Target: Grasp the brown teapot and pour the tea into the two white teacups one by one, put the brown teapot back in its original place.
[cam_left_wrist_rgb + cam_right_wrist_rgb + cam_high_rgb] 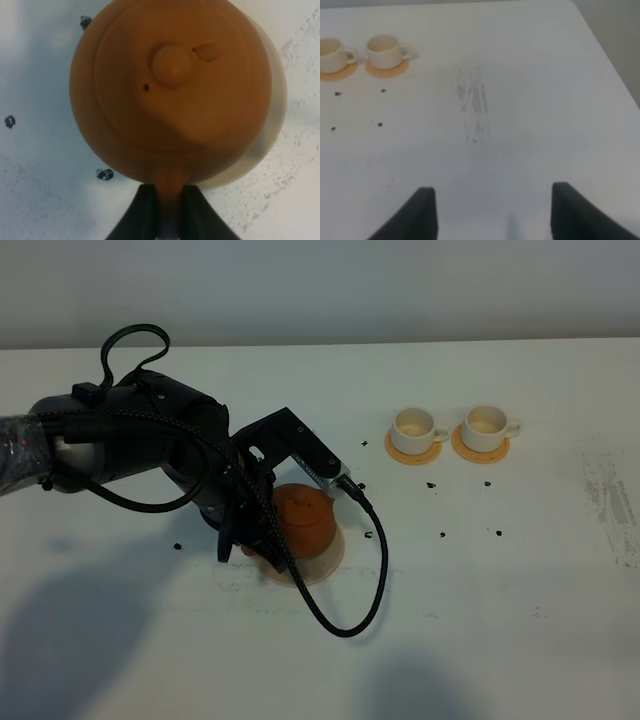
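Observation:
The brown teapot sits on the round tan coaster, its original place, left of centre. In the left wrist view I look straight down on the teapot, and my left gripper is shut on its loop handle. The coaster's edge shows beyond the pot. The two white teacups stand side by side to the right, apart from the pot. The right wrist view shows my right gripper open over bare table, with the cups far off.
Each cup rests on a small orange coaster. Dark specks lie scattered on the white table between pot and cups. A black cable loops off the left arm in front of the teapot. A scuffed patch marks the table's right side.

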Robot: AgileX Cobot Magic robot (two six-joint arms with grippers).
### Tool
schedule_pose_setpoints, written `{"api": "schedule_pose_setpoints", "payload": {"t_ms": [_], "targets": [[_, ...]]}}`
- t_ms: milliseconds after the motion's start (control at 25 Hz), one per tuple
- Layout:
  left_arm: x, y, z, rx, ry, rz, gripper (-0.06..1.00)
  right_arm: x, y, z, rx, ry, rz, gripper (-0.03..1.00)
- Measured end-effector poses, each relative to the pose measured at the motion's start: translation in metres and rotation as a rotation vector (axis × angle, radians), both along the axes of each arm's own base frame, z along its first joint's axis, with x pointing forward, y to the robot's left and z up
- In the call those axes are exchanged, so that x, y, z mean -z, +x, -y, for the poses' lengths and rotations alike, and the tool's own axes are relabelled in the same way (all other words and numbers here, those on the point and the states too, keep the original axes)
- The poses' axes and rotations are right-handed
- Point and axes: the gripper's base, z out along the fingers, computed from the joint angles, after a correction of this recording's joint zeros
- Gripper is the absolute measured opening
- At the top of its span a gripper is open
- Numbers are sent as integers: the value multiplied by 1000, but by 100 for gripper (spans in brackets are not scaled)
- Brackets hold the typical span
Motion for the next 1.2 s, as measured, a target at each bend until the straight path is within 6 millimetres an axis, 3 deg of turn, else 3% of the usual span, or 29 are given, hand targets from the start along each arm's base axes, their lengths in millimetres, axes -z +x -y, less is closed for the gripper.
{"api": "schedule_pose_setpoints", "payload": {"t_ms": [640,1200], "targets": [[-21,3,-2,13,-45,82,9,0,0,0,0,0,0,52],[-61,38,-11,-36,-86,159,9,0,0,0,0,0,0,52]]}}
